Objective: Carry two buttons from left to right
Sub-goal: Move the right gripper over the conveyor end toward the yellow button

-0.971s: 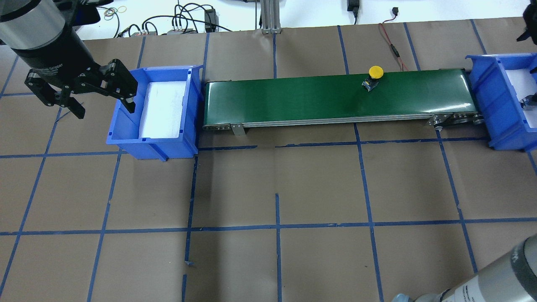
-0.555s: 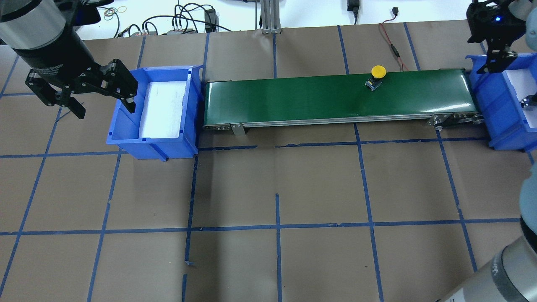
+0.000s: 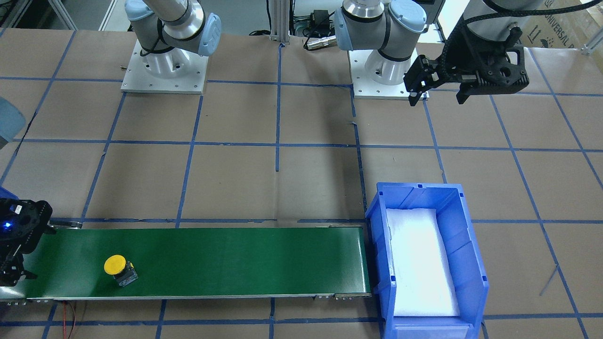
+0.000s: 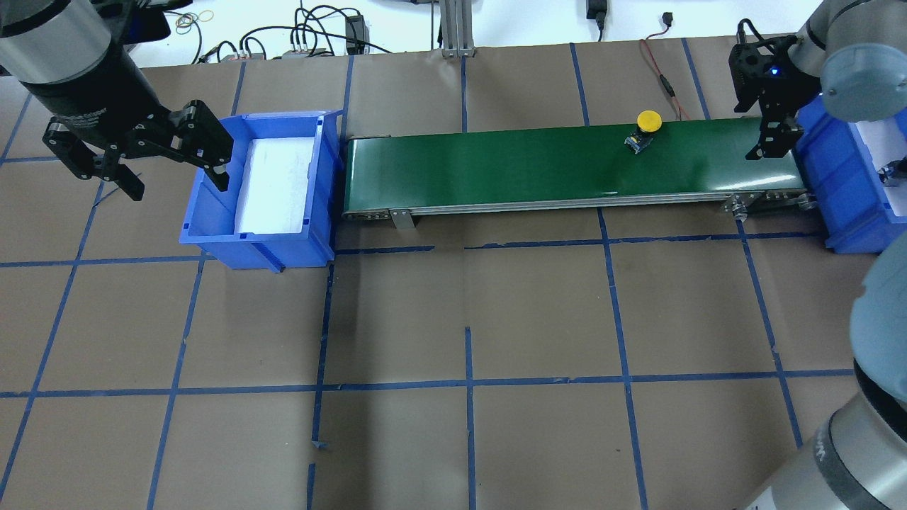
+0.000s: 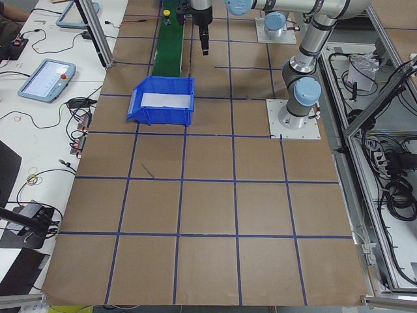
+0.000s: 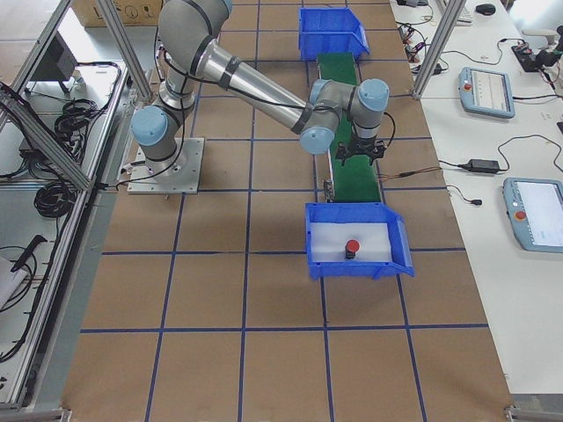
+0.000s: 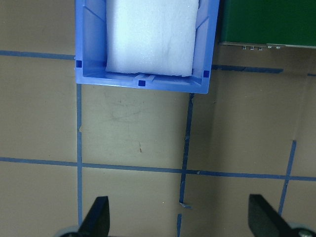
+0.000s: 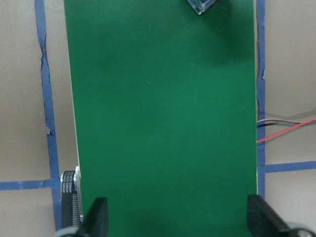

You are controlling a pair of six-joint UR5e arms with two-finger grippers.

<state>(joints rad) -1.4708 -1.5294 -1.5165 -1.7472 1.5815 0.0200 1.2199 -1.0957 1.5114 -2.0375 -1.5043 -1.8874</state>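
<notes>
now, yellow button (image 4: pixel 646 127) on green belt (image 4: pixel 496 163), right pincer (image 8: pixel 178 217) spread wide over belt end, left pincer (image 7: pixel 180 219) likewise wide

Belt (image 4: pixel 496 166) bare between yellow button (image 4: pixel 643 129) and right gripper (image 4: pixel 745 134); blue bin (image 4: pixel 825 166) wall just behind gripper

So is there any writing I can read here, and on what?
"UNIVERSAL": on the cardboard box beyond the table; the rest is cut off.
White print on the left tool's black body: too blurred to read.
Tablet screens on the side bench: too small to read.
</notes>
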